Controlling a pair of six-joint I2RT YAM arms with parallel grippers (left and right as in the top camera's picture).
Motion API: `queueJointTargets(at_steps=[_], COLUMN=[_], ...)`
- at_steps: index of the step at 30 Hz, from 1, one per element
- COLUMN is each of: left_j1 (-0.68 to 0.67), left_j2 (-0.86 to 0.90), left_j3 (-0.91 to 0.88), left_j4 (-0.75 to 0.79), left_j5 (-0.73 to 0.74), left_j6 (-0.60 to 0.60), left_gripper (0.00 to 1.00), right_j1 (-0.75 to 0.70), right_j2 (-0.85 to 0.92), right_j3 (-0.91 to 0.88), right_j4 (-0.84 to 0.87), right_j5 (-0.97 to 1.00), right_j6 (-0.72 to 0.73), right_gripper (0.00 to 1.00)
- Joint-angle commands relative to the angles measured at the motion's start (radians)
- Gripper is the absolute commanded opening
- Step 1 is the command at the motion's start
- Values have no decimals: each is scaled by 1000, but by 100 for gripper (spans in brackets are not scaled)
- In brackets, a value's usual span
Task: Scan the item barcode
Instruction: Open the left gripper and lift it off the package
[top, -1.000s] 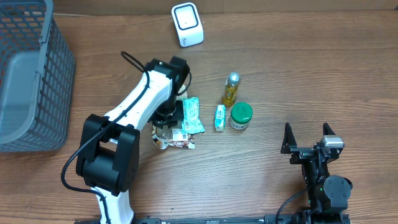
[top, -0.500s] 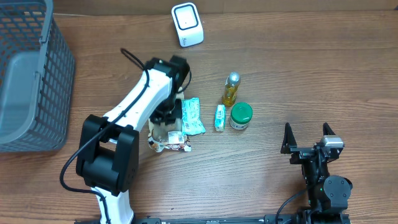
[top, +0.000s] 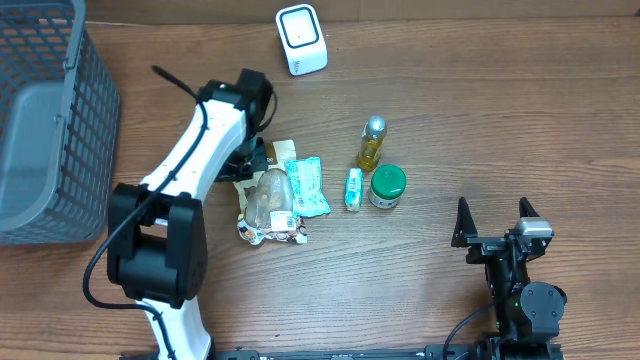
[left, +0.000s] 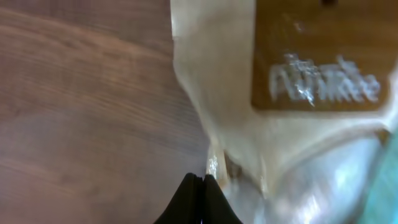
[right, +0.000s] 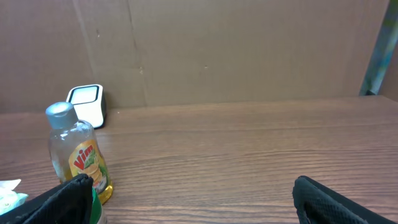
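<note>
A cream and clear snack bag (top: 268, 200) with a brown label lies on the wooden table, and it fills the right of the left wrist view (left: 280, 137). My left gripper (top: 250, 166) sits at the bag's upper left edge. Its black fingers are shut tip to tip (left: 202, 180), with the bag's crimped edge pinched between them. The white barcode scanner (top: 301, 38) stands at the table's back and also shows in the right wrist view (right: 87, 102). My right gripper (top: 493, 215) rests wide open at the front right, nothing between its fingers (right: 191, 185).
A grey mesh basket (top: 40, 130) stands at the far left. Right of the bag lie a teal packet (top: 310, 185), a small tube (top: 353, 188), a green-lidded jar (top: 387, 186) and a yellow bottle (top: 371, 145) (right: 78, 158).
My left arm has swung up and to the left, uncovering the bag. Its fingers have closed fully. The right arm has not moved.
</note>
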Motion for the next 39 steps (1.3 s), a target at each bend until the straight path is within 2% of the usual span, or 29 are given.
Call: queueJointTargets(at_steps=[1, 5, 11, 18, 23, 28, 39], left_j1=[6, 1, -25, -38, -26, -35, -12], left_j2=[-18, -18, -18, -18, -19, -19, -19], left_j3=[-89, -104, -103, -99, -1, 199, 344], left_j4=[100, 149, 233, 266, 181, 27, -73], left_j5=[-13, 16, 225, 225, 222, 264, 332], left_j6=[76, 103, 153, 150, 150, 149, 151], left_gripper=[4, 4, 4, 4, 4, 5, 7], right_j1=[-3, -3, -3, -3, -3, -3, -3], right_j2=[-8, -8, -8, -8, -8, -8, -8], right_j3=[-11, -11, -11, -11, -11, -11, -11], right_j4=[6, 6, 6, 6, 6, 6, 6], right_j5=[10, 10, 10, 10, 10, 10, 10], right_j6=[4, 4, 4, 4, 4, 4, 4], right_gripper=[100, 100, 100, 100, 100, 100, 100])
